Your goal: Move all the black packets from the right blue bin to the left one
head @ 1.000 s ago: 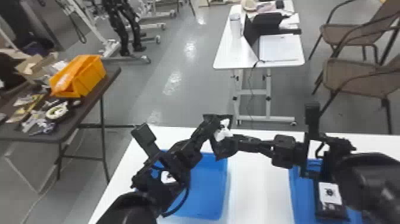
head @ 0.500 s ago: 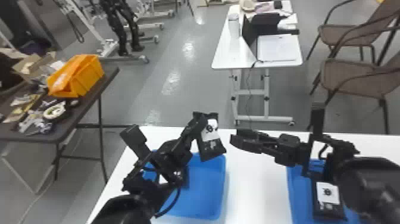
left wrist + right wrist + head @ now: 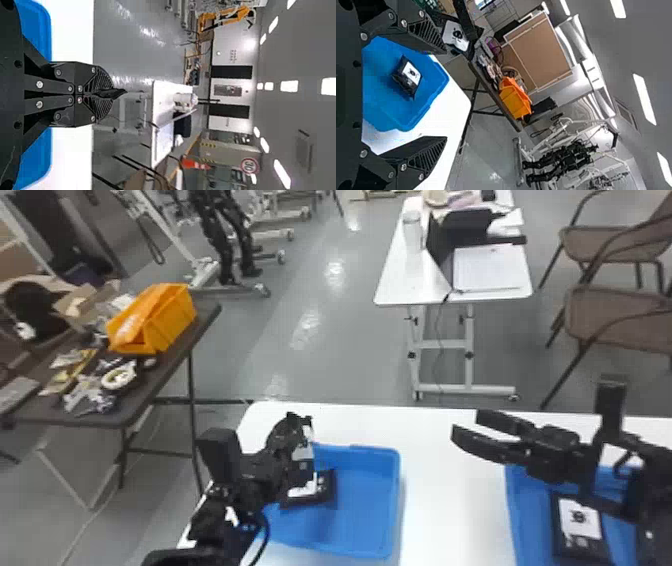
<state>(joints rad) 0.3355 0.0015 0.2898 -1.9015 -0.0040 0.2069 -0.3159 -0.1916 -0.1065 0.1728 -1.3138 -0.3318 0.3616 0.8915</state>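
Head view, left gripper: pinched shut on a black packet with a white label, held over the left blue bin
Head view, delivered packet: lying in the left bin, beneath the held one
Head view, right gripper: fingers spread, nothing between them, beside the right blue bin
Head view, waiting packet: in the right bin, label up
Head view, waiting packet's grip: probably best across its narrow width near one end, fingertips low enough to catch the body as well as the film
Left wrist view, fingertips: together on a thin dark edge of the held packet
Left wrist view, hold: likely secure for something light, though an edge pinch could let it swing or twist
Right wrist view, wrapper: creased and shiny in patches, so probably soft, flexible film and a little slippery
Right wrist view, weight and care: likely light; a firm pinch should do, while hard squeezing might crush whatever is inside
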